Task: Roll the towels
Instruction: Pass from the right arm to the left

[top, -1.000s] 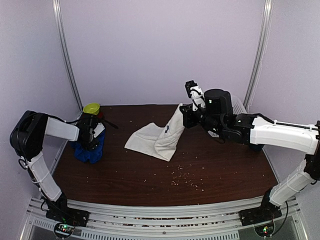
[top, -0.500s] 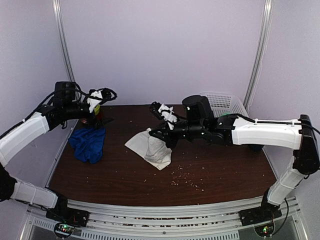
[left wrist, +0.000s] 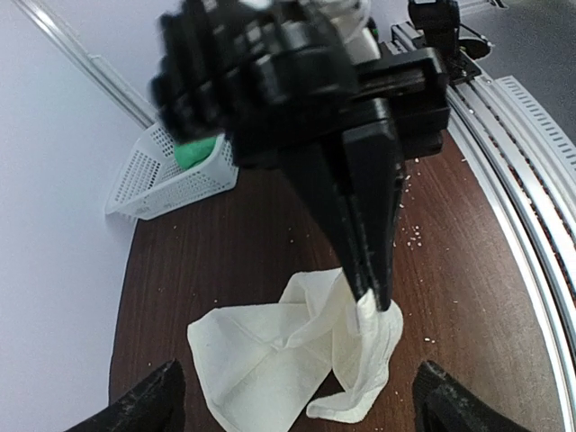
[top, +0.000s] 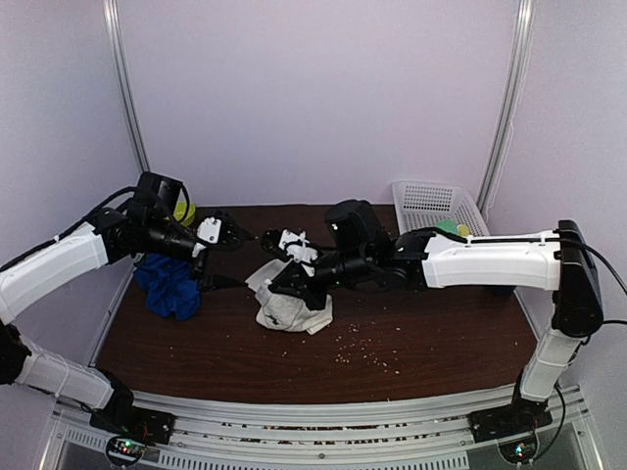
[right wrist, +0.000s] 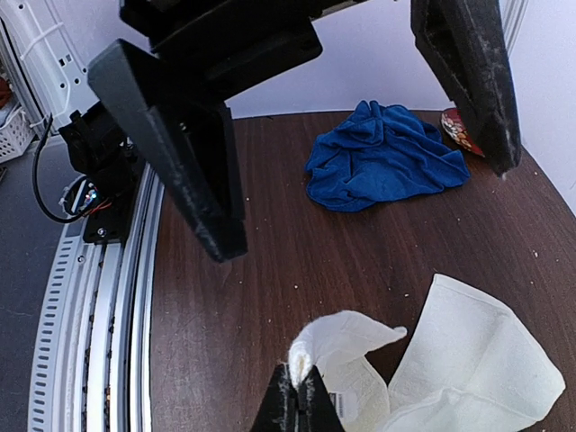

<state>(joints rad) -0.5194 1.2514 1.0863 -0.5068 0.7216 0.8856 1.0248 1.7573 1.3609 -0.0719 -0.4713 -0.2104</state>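
The cream-white towel (top: 290, 311) lies crumpled at mid table, one corner lifted. My right gripper (top: 281, 282) is shut on that corner; its closed fingertips (right wrist: 301, 402) pinch the folded edge of the white towel (right wrist: 468, 360). My left gripper (top: 233, 257) hovers just left of it, open, nothing between its fingers. In the left wrist view the left gripper (left wrist: 301, 407) frames the white towel (left wrist: 261, 351) from above, and the right gripper's black fingers (left wrist: 364, 225) hang over it. The royal blue towel (top: 168, 284) is bunched at the table's left edge, also the blue towel (right wrist: 387, 157).
A white mesh basket (top: 436, 204) holding something green stands at the back right, basket (left wrist: 171, 175). A yellow-green object (top: 182, 211) sits behind the blue towel, and a reddish packet (right wrist: 459, 130) lies beside it. Crumbs (top: 362, 348) are scattered on the brown table.
My right gripper has carried the white towel's corner leftward and down, folding the towel onto itself. My left arm has swung from the blue towel toward the white one.
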